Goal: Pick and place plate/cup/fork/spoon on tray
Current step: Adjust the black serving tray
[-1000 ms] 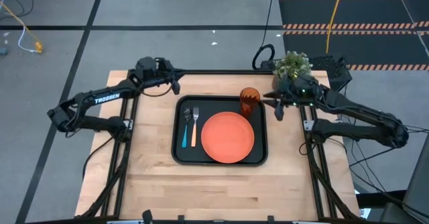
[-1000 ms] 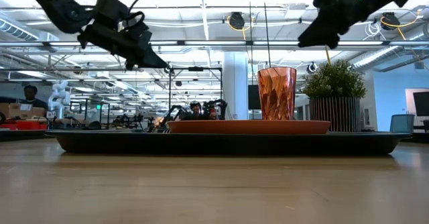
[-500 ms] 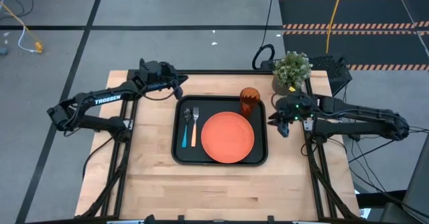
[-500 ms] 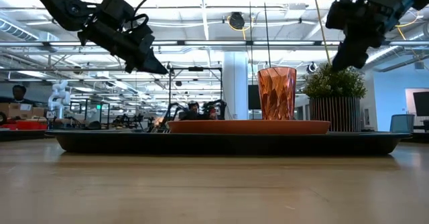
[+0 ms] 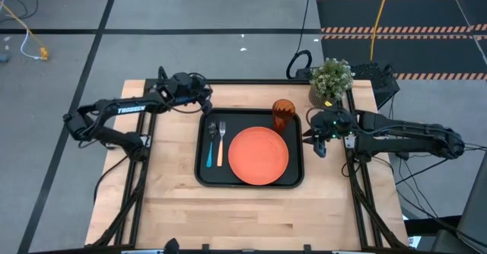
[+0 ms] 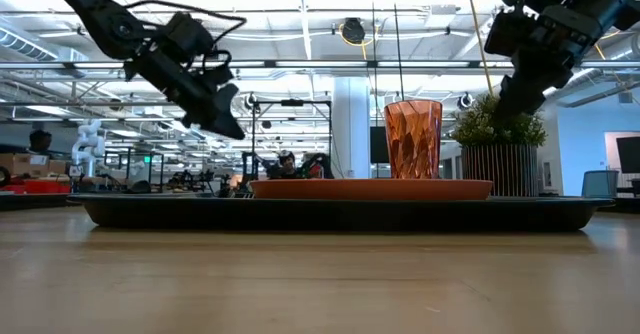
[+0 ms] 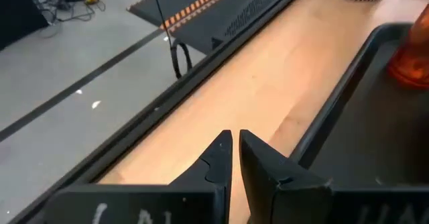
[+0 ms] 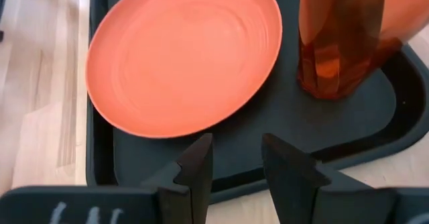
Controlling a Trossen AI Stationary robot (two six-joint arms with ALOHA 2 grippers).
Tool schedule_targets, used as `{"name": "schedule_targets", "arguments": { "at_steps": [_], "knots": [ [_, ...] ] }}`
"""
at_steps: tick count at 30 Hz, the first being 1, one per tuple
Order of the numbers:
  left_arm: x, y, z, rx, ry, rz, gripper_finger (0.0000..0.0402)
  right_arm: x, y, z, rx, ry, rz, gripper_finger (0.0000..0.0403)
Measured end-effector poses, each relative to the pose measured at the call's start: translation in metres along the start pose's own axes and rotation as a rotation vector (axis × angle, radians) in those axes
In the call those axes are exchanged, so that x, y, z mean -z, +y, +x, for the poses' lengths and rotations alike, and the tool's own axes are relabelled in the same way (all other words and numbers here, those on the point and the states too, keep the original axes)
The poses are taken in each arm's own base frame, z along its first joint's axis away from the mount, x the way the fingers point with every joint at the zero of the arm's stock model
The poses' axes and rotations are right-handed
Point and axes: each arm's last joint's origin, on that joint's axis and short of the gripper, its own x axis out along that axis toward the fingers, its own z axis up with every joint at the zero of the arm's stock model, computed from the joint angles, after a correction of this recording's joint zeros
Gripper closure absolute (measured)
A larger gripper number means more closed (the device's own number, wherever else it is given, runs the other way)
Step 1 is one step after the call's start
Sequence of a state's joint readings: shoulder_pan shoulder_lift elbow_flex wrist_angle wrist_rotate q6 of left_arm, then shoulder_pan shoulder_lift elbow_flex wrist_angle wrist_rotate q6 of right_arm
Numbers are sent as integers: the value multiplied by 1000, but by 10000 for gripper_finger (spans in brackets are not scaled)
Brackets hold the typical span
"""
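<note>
On the wooden surface (image 5: 251, 208) the black tray (image 5: 293, 179) already carries the orange plate (image 5: 259, 156), with the blue spoon (image 5: 210, 151) and tan fork (image 5: 221, 144) side by side beside it and the cup (image 5: 283, 114) upright in the far corner (everything looks placed). The right hand (image 5: 319, 136), fingers apart and empty, hovers just off the tray's edge near the cup; a careless swing could tip it. Farther back, the left hand (image 5: 204, 102), fingers together, hangs above the tray's far corner

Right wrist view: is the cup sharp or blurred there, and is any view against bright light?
Right wrist view: the cup is soft and cut off by the picture's top edge, while the plate looks clearer. Low view: bright ceiling lights behind leave both arms as dark shapes.
</note>
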State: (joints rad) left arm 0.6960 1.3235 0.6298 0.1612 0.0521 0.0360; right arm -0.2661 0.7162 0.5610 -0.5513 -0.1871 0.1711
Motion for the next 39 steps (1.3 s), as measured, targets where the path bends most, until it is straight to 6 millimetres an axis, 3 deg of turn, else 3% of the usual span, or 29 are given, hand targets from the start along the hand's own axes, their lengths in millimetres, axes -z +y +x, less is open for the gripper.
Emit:
{"name": "schedule_targets", "arguments": {
  "at_steps": [11,18,39],
  "knots": [
    [30,8,41,3,112,-8,371,-5,1,0,-9,-51,-10,284],
    [38,12,40,109,188,-48,371,-5,1,0,-9,-52,-10,284],
    [52,13,36,108,336,-57,371,-5,1,0,-10,-52,-9,284]
  ]
}}
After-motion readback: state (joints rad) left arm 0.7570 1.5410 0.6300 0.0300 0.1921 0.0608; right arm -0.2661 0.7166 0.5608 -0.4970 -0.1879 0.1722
